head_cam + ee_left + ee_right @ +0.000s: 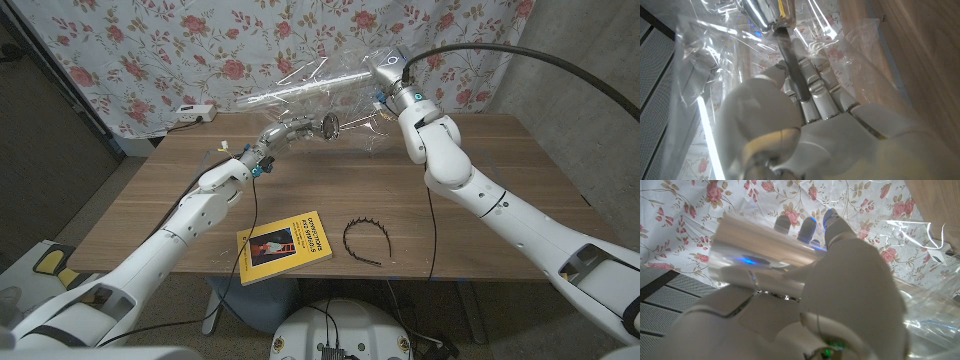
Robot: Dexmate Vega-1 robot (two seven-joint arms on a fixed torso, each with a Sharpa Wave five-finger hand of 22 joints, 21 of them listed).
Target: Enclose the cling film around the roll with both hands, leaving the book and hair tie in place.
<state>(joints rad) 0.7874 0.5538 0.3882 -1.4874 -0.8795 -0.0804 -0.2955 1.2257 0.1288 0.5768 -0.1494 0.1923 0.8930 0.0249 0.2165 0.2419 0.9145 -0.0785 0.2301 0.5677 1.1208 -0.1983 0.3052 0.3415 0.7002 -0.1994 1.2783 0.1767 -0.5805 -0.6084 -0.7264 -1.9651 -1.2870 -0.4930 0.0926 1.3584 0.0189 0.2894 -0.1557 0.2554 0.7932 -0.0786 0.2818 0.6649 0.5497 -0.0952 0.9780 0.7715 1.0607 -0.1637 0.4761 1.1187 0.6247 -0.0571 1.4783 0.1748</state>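
head view: high, looking down over tabletop (480,150) | wrist views: close behind each robot hand | shared: cling film (300,95), floral curtain (150,50)

The roll (300,97) hangs above the far side of the table (500,160), tilted, wrapped in clear, crinkled cling film (350,110) that trails loosely below it. Nearer the front edge lie the yellow book (285,245) — flat, cover up — and, just beside it, the black hair tie (366,238).
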